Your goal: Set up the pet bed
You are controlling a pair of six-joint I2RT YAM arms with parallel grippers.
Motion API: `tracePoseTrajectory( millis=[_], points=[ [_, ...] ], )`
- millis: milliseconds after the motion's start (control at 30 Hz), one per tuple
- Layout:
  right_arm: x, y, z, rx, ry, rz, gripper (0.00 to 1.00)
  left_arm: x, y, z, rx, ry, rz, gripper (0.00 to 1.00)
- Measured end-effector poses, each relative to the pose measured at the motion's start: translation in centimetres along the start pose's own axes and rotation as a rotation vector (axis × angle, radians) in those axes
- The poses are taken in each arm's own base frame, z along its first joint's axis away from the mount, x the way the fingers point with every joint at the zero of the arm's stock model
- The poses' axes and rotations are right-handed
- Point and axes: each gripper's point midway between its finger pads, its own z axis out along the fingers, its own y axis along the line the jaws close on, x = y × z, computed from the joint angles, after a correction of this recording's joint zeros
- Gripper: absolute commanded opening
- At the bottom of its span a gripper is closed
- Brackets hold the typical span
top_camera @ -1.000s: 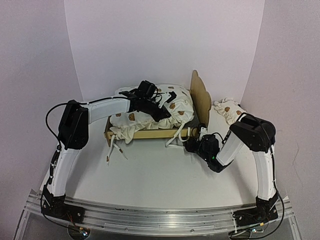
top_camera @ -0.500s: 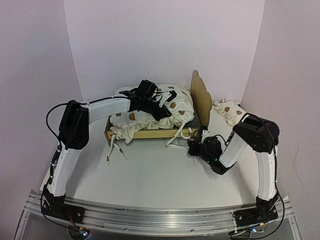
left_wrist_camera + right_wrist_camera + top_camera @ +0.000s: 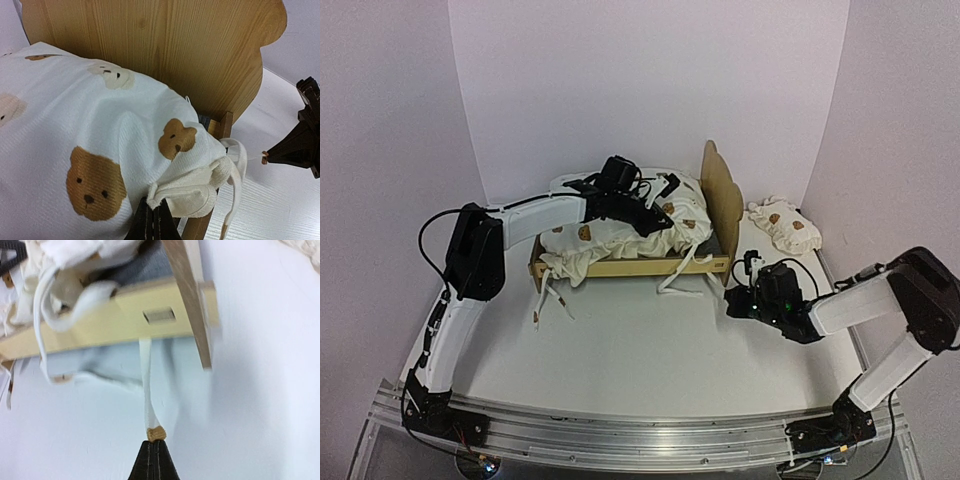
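Note:
The pet bed stands mid-table, its tall headboard at the right end. A cream bear-print cushion lies bunched on it. My left gripper reaches over the bed and is shut on the cushion's corner near the headboard; in the left wrist view the gripper pinches that corner of the cushion. My right gripper is held low above the table just right of the bed's front corner. The right gripper is shut on the brown tip of a tie string that runs taut from the bed frame.
A small bear-print pillow lies at the back right, behind the headboard. More tie strings trail onto the table at the bed's front left. White walls close the back and sides.
My right gripper closed on the string tip and drew back to the right while its arm swung outward. The left gripper shifted slightly right with the cushion corner.

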Motion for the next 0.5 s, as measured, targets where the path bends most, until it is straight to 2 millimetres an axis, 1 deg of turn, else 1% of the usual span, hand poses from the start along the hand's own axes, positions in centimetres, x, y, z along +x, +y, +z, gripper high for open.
tracePoseTrajectory(
  millis=[100,267,400,500],
  points=[
    [1.0,-0.7,-2.4,0.031,0.082,-0.001,0.00,-0.6,-0.3,0.2,0.016,-0.023,-0.001,0.00],
    [2.0,-1.3,-6.2,0.052,0.177,-0.008,0.00,-0.9,-0.9,0.5,0.037,-0.037,-0.001,0.00],
    [3.2,-0.9,-8.9,0.024,0.280,-0.036,0.00,-0.6,-1.0,0.9,0.048,-0.040,0.003,0.09],
    [3.0,0.2,-10.6,-0.017,0.354,-0.078,0.00,-0.4,-1.3,1.2,0.062,-0.038,0.005,0.15]
  ],
)
